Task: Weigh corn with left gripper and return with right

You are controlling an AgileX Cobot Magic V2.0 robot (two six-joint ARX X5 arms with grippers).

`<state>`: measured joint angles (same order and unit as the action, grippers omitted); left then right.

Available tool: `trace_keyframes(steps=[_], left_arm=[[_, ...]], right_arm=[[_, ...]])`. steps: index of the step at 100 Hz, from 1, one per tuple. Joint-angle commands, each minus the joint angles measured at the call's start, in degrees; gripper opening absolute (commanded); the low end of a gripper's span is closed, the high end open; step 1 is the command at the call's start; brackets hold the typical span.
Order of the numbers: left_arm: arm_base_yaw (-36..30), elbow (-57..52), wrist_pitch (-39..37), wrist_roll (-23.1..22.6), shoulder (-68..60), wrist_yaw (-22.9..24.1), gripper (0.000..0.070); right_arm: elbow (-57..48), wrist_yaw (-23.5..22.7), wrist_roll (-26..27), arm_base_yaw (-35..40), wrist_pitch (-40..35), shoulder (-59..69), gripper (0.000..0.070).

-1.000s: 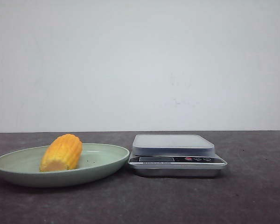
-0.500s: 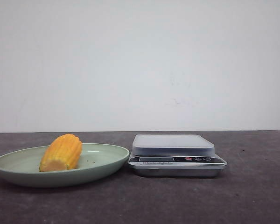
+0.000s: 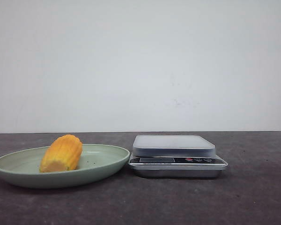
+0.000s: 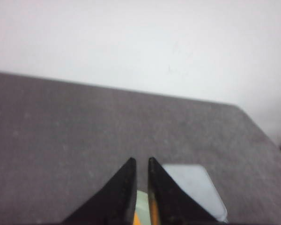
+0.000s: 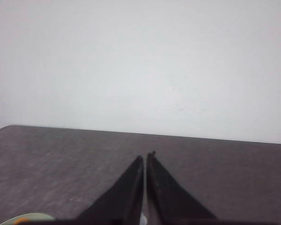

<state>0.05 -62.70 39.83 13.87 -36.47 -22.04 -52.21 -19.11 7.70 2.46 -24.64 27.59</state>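
Corn on the plate, both sets of fingers narrow.

We see the left gripper [image 4: 141, 161] with fingers nearly together, holding nothing; between and beside them show the corn [image 3: 62, 153] on its green plate [image 3: 18, 165] and the scale [image 3: 175, 154] on the desk [image 3: 253, 197]. The right gripper [image 5: 145, 157] is likewise nearly closed and bare.

A plain white wall [image 3: 140, 61] rises behind the dark grey speckled counter [image 3: 178, 201], evenly and softly lit.
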Motion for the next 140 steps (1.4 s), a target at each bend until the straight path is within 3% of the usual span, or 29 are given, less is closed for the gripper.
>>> trace_keyframes(steps=[1, 7, 16, 22, 33, 81, 93, 115, 140], left_arm=[[-0.5, -1.0, 0.3, -1.4, -0.4, -2.3, 0.0059], [-0.7, -1.0, 0.5, -1.4, -0.7, -5.0, 0.0193], [-1.0, -1.0, 0.6, -1.4, -0.9, -6.9, 0.0501], [-1.2, -1.0, 0.8, -1.4, -0.9, -7.0, 0.0585], [-1.3, -1.0, 1.2, -1.2, -1.0, -6.5, 0.0585], [-4.7, -1.0, 1.4, -0.8, -5.5, -6.2, 0.0566], [-7.4, -1.0, 2.6, -0.5, -10.4, -4.5, 0.0543], [-12.7, -1.0, 6.3, 0.8, -23.3, -1.7, 0.0546], [-20.0, -1.0, 4.8, 1.5, -39.6, 0.4, 0.0547]], right_arm=[[-1.1, -1.9, -0.4, 0.1, 0.3, 0.4, 0.0078], [-1.1, -3.3, 0.1, 0.1, 0.3, 0.4, 0.0244], [-1.1, -5.4, 1.4, 0.1, 0.3, 0.4, 0.0450], [-1.1, -6.8, 1.9, 0.1, 0.3, 0.4, 0.0519], [-1.1, -7.2, 2.2, 0.1, 0.3, 0.4, 0.0593], [-1.1, -6.8, 2.0, 0.6, -3.2, 0.4, 0.0591], [-1.0, -4.4, 1.7, 1.2, -4.7, 0.4, 0.0591], [-1.0, -4.4, 1.7, 1.7, -4.9, 1.6, 0.0590], [-0.5, -4.3, 1.7, 1.9, -6.3, 4.2, 0.0579]])
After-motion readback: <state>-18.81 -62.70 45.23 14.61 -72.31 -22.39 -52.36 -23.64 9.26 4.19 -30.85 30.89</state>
